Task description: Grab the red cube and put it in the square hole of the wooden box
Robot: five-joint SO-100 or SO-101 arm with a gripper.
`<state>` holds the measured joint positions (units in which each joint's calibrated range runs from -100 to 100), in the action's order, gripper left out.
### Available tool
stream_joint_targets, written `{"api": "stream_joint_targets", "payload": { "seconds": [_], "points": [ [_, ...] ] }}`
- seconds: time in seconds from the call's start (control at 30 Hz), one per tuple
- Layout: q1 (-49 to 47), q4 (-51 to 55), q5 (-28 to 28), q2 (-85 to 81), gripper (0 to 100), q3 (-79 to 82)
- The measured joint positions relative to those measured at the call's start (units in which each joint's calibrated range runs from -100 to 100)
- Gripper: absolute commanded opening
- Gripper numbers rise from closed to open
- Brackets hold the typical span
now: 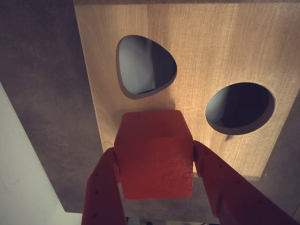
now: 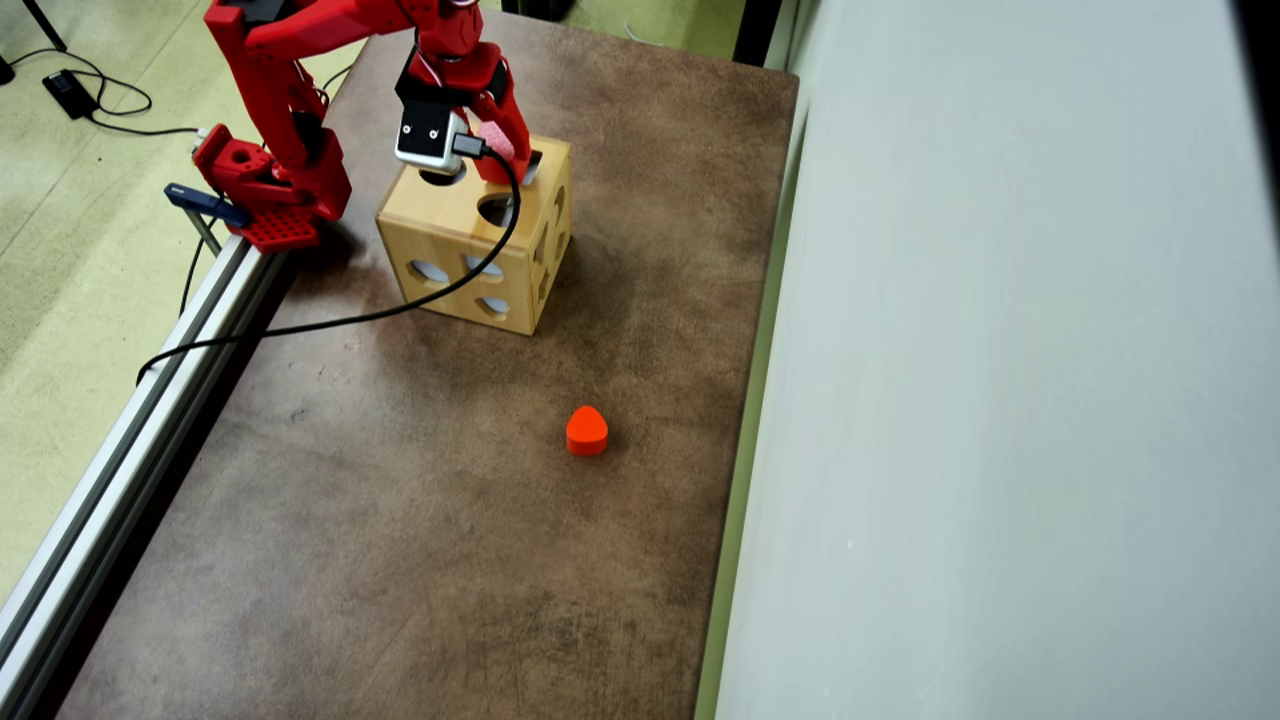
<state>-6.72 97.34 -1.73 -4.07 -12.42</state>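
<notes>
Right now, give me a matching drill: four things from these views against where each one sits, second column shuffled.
Things:
1. red cube
2. rounded heart-like block
3. round hole
4. wrist camera

Places:
A. alone on the brown table, well clear of the box
B. on the arm above the wooden box
C. in the box's top face, right of the teardrop hole in the wrist view
D. between the fingers of the tool, over the box top

Pairs: 1-D, 2-A, 3-C, 4-B
</notes>
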Motion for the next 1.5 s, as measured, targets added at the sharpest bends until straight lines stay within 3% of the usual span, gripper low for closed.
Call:
{"api": "stream_joint_targets", "payload": {
  "seconds": [1.5],
  "points": [
    [-1.4, 0.0, 0.0, 3.5, 2, -2.3]
  ]
}}
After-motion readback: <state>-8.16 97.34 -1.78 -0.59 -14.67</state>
